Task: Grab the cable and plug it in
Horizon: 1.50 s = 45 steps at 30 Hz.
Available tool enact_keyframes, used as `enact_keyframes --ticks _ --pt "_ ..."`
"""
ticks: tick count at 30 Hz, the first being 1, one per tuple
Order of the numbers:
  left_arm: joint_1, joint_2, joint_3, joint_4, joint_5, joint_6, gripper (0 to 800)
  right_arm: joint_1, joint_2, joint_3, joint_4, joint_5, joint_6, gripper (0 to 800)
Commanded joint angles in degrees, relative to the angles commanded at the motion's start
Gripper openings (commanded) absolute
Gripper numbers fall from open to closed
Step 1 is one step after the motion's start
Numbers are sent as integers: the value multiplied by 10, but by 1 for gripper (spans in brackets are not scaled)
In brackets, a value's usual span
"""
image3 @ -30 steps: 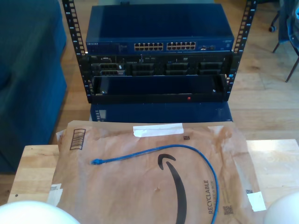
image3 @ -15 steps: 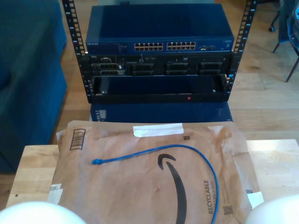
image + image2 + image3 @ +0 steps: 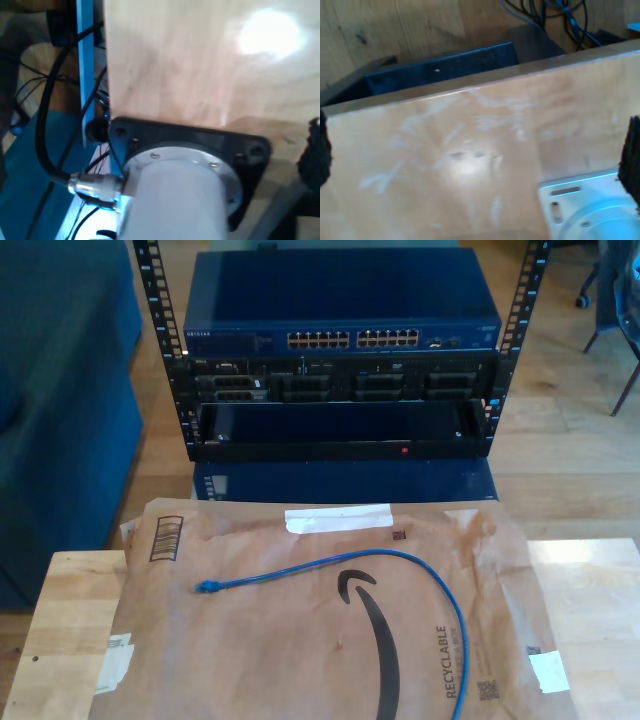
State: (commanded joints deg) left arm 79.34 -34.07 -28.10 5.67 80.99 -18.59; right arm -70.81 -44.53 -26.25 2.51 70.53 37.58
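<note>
Lying slack on a brown paper mailer (image 3: 300,640), the cable (image 3: 400,562) runs from its small blue plug (image 3: 205,587) toward the exterior view's left, arcs up across the printed smile mark, then curves down along the exterior view's right side of the mailer and leaves the picture at its lower edge. The mailer covers the middle of a pale wooden table (image 3: 70,610). Beyond the table stands a rack (image 3: 150,340) carrying a dark blue network switch (image 3: 340,310) with two rows of ports (image 3: 352,339) on its face, and darker units beneath it.

My first wrist view looks down at bare wooden tabletop (image 3: 200,65) and a white arm base (image 3: 175,200) on a black mounting plate (image 3: 250,150), with a black cord (image 3: 50,100) plugged into the base by a metal connector. A dark bit of finger (image 3: 312,150) shows at the edge of that picture; my first gripper stands wide open.

My second wrist view shows scuffed tabletop (image 3: 445,150) and a white base plate (image 3: 580,205). Dark fingers (image 3: 631,155) sit at both edges of the picture, spread wide, with bare wood between them. The cable is nowhere near either pair of fingers.
</note>
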Motion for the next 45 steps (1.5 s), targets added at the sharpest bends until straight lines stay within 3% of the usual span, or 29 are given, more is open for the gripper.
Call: enact_keyframes --ticks 4,7,11,16,23,30,35,45 --pt "-104 2 -39 0 17 -104 800 87 30 -48 0 9 88 791" --pt "-188 3 -69 0 44 -180 800 151 46 -73 0 4 145 729" --pt "-301 7 -105 0 70 -267 800 225 67 -117 1 18 200 732" --pt "-391 28 -135 0 75 -353 800 335 114 -187 0 74 294 793" --pt "-449 44 -146 -22 74 -414 800 536 133 -222 1 84 442 793" --pt "-455 47 -174 -120 75 -425 800 743 196 -282 1 80 585 793" --pt "-485 55 -191 -136 75 -484 800 848 258 -321 1 46 643 793" --pt "-567 85 -192 -136 68 -615 800 1004 372 -340 1 -84 715 792"
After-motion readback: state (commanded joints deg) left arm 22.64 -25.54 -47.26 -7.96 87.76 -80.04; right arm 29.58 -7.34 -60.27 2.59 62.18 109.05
